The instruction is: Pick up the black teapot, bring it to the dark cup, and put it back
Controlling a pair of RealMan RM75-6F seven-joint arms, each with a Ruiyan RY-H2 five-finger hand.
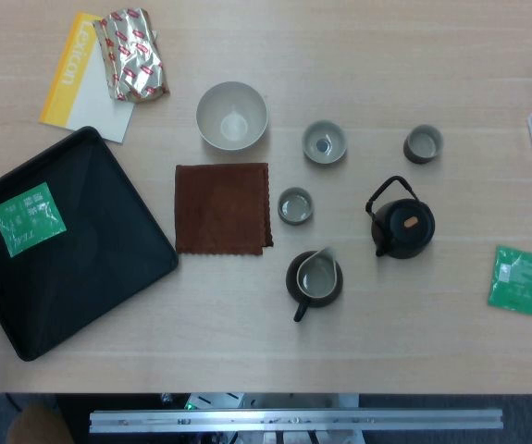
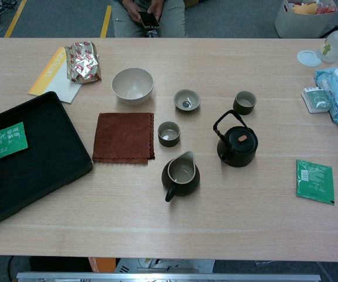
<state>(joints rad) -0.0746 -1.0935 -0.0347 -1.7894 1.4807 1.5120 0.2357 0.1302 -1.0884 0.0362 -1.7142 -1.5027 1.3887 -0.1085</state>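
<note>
Fingers of both hands are out of sight, so their state cannot be told.
Black teapot [image 1: 402, 227] stands upright on the table [image 1: 386, 333], handle raised, with the dark cup [image 1: 423, 143] near behind it and a pitcher [image 1: 315, 277] just beside it.

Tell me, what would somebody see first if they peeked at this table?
Probably the big black tray on the left, with a green packet lying in it. Next comes the tea set in the middle: a black teapot with a tall handle, a dark pitcher in front of it, and small cups behind. A brown cloth lies flat between the tray and the cups. No robot hand shows anywhere.
</note>
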